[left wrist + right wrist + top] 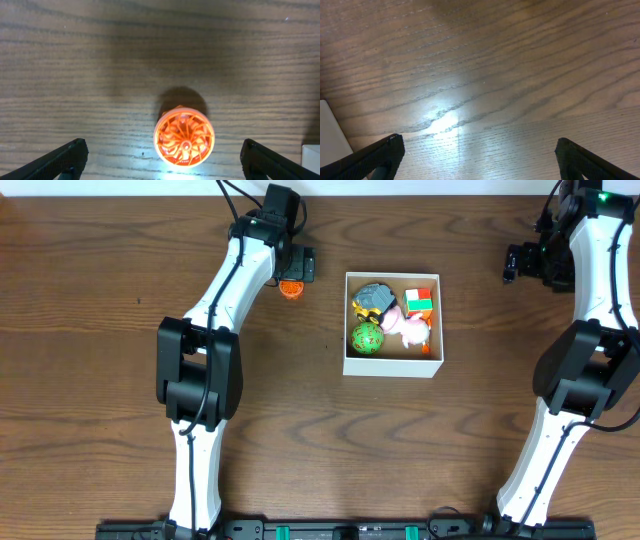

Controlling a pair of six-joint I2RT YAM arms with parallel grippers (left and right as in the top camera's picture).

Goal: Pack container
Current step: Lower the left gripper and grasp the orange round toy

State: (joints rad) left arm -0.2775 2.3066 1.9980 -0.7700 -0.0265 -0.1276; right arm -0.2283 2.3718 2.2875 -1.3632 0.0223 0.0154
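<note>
The container (393, 365) is a square white-walled box at the table's middle, holding several toys: a grey and yellow one (374, 299), a green ball (367, 338), a pink figure (410, 328) and a red, white and green block (419, 301). An orange lattice ball (291, 288) lies on the table left of the box. My left gripper (294, 264) is open directly over that ball; in the left wrist view the ball (184, 136) sits between the spread fingers (162, 162), untouched. My right gripper (520, 264) is open and empty over bare wood at the far right.
A white corner of the container shows at the lower right of the left wrist view (311, 159) and at the left edge of the right wrist view (331, 130). The rest is brown wood-grain table (100, 380).
</note>
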